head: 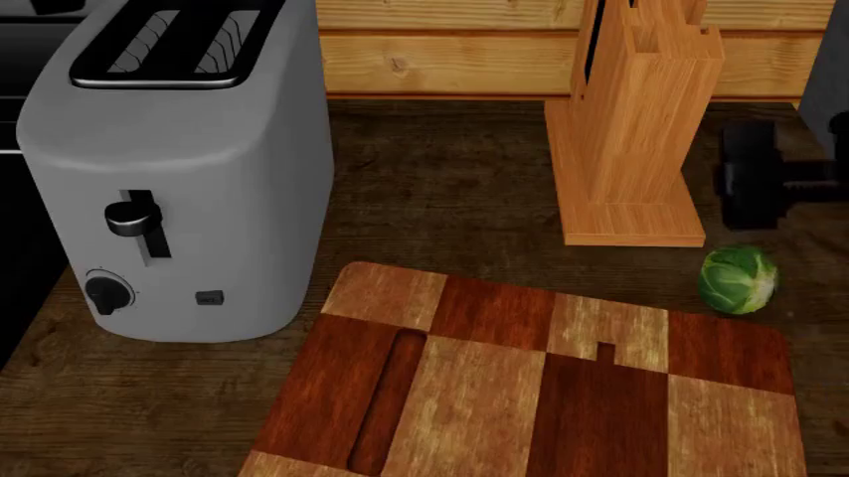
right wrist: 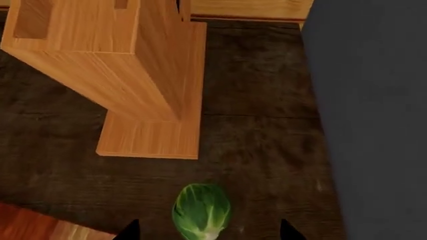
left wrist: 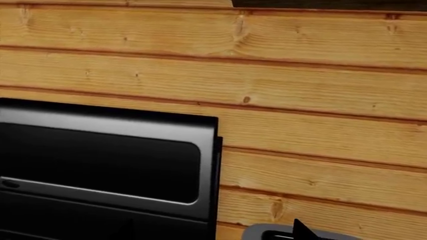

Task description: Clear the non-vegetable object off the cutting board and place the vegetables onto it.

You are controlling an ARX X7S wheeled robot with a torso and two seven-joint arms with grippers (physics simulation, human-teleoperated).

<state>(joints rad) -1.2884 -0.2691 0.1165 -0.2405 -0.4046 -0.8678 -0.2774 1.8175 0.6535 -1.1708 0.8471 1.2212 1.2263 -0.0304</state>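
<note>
Sprout (right wrist: pixel 202 211) sits on the dark surface (right wrist: pixel 253 125) just off the board's (head: pixel 558 397) far right corner, not on it. Right pincer (right wrist: pixel 208 231) hangs directly over it: two dark fingertips show in the right wrist view, spread, one on each side of the sprout, nothing held. Sprout is roundish, stem end toward the camera, so no strong axis to line up with. Knife block (head: pixel 634 129) stands near, behind the sprout. Right arm is clearly the nearer. Left wrist view shows the wood wall, a big dark appliance and a bit of something grey, with one dark tip at the frame edge; can't tell that pincer's state. Onion and meat bit not in view.
</note>
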